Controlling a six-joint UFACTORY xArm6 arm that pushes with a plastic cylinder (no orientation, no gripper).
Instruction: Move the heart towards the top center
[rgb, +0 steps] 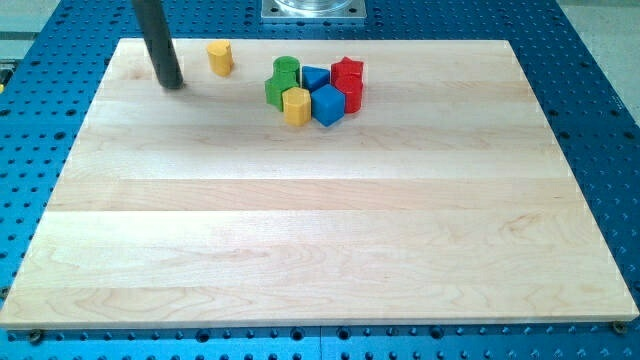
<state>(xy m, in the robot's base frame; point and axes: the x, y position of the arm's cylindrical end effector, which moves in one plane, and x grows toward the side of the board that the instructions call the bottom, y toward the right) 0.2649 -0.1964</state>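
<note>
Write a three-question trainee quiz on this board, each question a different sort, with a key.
1. True or false: my tip touches the lone yellow block.
2. Multiple choice: the cluster near the view's top centre contains A) only red blocks, B) green, blue, red and yellow blocks, C) no blocks.
3. Fill in: my tip stands to the view's ____ of the lone yellow block.

Key: 1 false, a strip of bare wooden board shows between them; 2 B; 3 left.
</note>
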